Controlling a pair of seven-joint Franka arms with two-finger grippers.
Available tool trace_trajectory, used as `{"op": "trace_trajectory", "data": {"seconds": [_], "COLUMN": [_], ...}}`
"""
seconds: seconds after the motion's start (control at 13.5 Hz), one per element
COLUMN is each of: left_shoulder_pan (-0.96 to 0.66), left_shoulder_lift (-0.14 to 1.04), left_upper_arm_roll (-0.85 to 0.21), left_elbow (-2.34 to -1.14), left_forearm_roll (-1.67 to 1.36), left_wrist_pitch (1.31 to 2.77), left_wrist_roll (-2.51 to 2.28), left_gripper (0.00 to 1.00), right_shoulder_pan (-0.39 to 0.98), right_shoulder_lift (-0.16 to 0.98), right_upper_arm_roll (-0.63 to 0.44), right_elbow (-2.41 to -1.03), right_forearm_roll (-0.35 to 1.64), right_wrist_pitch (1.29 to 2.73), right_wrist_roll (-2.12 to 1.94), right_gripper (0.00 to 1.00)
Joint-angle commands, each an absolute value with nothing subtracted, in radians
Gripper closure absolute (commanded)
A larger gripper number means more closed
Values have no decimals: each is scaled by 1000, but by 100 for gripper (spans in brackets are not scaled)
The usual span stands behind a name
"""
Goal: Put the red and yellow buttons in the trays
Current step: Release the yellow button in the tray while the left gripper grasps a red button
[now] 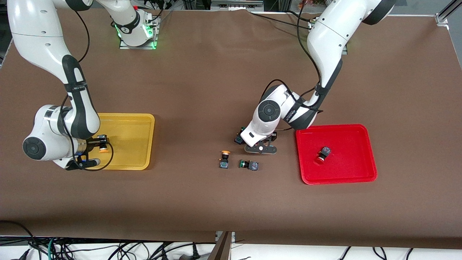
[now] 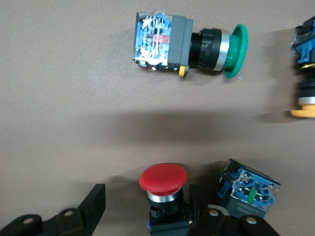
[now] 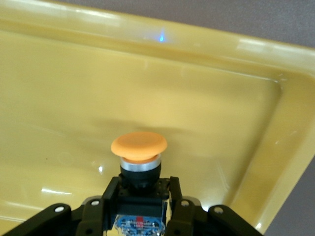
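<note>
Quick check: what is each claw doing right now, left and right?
Left claw: open around a red button on the table, not gripping it.
Right claw: shut on a yellow button, over the yellow tray.

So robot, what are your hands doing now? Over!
Right gripper holds yellow button over yellow tray. Left gripper open around red button. Green button nearby.

Lighting was bright, even and overhead. Soft shadows fell on the table [image 1: 202, 90] under both arms. Glare streaked the yellow tray [image 3: 206, 98] rim at 12 and 2 o'clock in the right wrist view. Both wrist views were slightly soft; the front view was sharp.
</note>
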State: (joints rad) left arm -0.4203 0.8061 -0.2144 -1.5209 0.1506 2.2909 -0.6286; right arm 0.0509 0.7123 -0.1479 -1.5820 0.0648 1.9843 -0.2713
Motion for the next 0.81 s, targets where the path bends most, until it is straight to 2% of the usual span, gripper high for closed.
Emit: {"op": "trace_trajectory", "data": {"seconds": [0.0, 0.22, 0.3, 0.37, 0.52, 0.59, 0.74], "left_shoulder_pan": [-426, -431, -431, -430, -428, -428, -416], "left_shoulder_lift": [834, 834, 834, 834, 833, 830, 819], "left_upper_arm_roll": [-215, -218, -218, -218, -218, -218, -218], "left_elbow": [-1500, -1500, -1500, -1500, -1500, -1499, -1496], "left_forearm_roll": [163, 94, 91, 89, 89, 89, 90], "left_wrist_pitch": [2281, 2280, 2279, 2279, 2276, 2273, 2263], "left_wrist_roll": [-650, -649, -649, -649, -649, -649, -640], "left_gripper": [23, 23, 29, 37, 66, 77, 78], "right_shoulder_pan": [57, 78, 92, 118, 172, 199, 257], "right_shoulder_lift": [687, 664, 655, 655, 664, 675, 702], "right_upper_arm_roll": [-160, -125, -80, -43, 4, 33, 63], "right_elbow": [-1608, -1566, -1531, -1487, -1470, -1459, -1445], "right_forearm_roll": [84, 80, 75, 80, 83, 83, 83], "right_wrist_pitch": [1987, 1967, 1942, 1924, 1939, 1971, 2075], "right_wrist_roll": [-284, -282, -272, -252, -110, -21, 156], "right_gripper": [0, 0, 0, 0, 0, 0, 0]}}
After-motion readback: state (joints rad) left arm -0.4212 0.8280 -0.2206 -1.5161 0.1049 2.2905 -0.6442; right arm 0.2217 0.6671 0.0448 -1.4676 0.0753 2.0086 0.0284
